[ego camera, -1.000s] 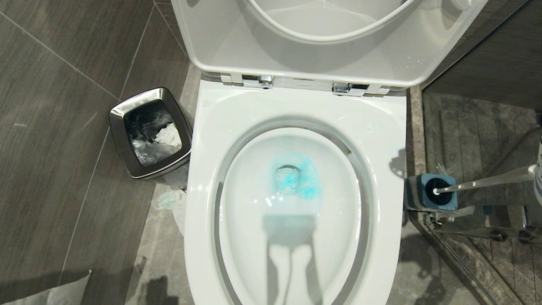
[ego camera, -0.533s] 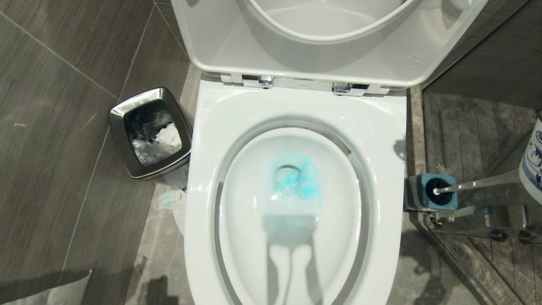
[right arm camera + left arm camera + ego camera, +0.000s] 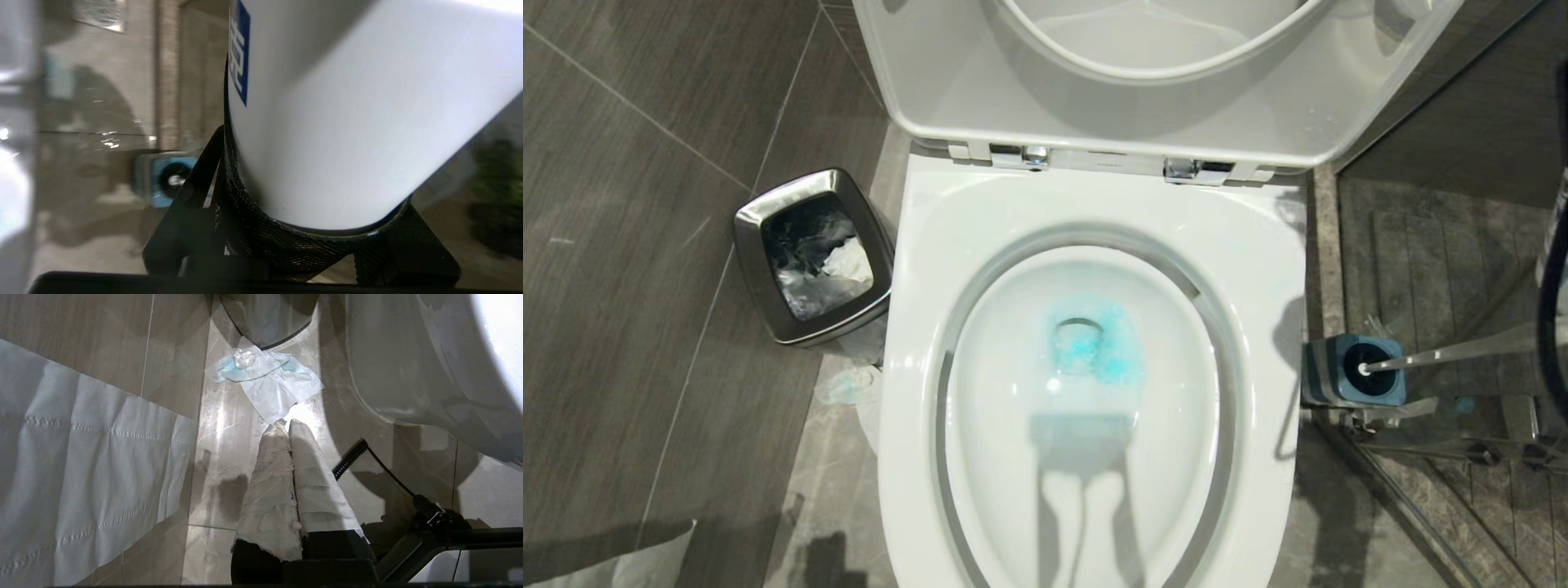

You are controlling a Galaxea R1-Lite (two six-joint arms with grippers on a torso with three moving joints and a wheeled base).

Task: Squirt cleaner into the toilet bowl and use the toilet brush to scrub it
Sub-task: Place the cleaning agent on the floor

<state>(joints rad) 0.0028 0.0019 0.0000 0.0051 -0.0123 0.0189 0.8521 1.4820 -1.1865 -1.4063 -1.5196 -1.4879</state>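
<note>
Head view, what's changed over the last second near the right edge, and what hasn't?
The white bottle with blue print that showed at the right edge half a second ago has left that view; a dark curved cable hangs there now. The toilet bowl, blue cleaner, toilet brush in its holder and steel bin stayed put.

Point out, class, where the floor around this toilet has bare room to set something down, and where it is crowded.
Bare: the dark tiles on the far side of the steel waste bin from the toilet bowl. Crowded: the strip between bin and bowl holds crumpled tissue; the bowl's other side holds the toilet brush and its holder.
</note>
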